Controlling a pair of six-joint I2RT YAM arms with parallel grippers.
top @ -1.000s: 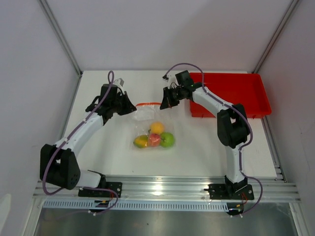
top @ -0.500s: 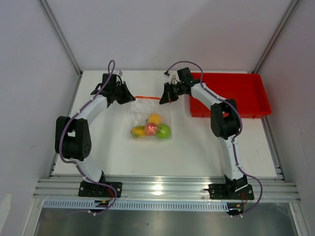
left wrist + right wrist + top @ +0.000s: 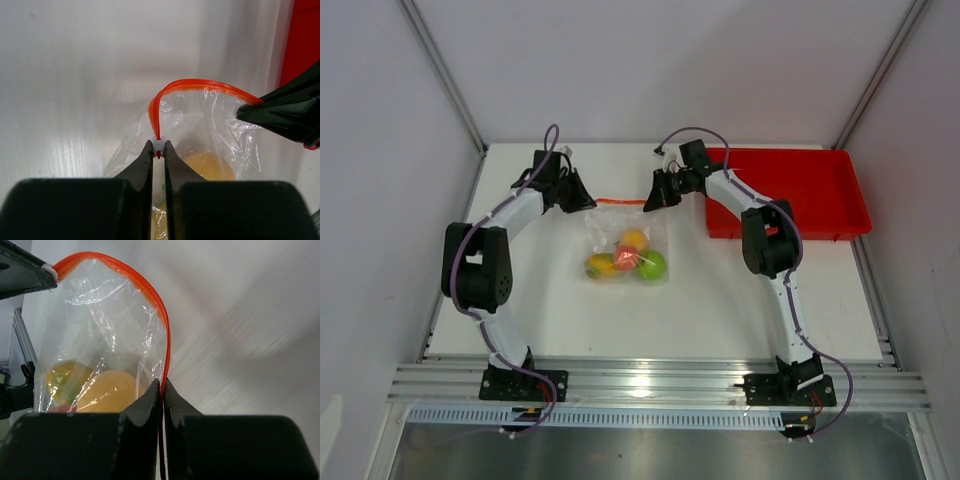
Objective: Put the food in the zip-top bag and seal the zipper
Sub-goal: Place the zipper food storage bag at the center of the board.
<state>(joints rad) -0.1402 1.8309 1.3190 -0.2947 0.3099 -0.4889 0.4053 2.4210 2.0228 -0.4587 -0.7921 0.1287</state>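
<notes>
The zip-top bag [image 3: 620,232] lies mid-table with the food inside: a green apple [image 3: 651,265], a yellow-green mango [image 3: 601,267] and one orange-yellow and one red fruit. Its orange-red zipper [image 3: 620,200] is stretched between both grippers. My left gripper [image 3: 588,200] is shut on the zipper's left end, pinching a small white piece [image 3: 158,146] there. My right gripper [image 3: 650,203] is shut on the right end of the zipper [image 3: 165,340]. In the left wrist view the zipper [image 3: 200,84] arches from my left gripper [image 3: 158,147] to the right fingers [image 3: 280,112]. An orange fruit [image 3: 107,395] shows through the plastic beside my right gripper [image 3: 162,385].
A red rectangular tray [image 3: 790,190] stands at the back right, just behind the right arm. White walls with metal posts close in the table on three sides. The aluminium rail carrying both arm bases runs along the near edge.
Both grippers have moved towards the back of the table, pulling the bag's mouth with them. The fruits slid slightly back, and the left arm's elbow has folded up.
</notes>
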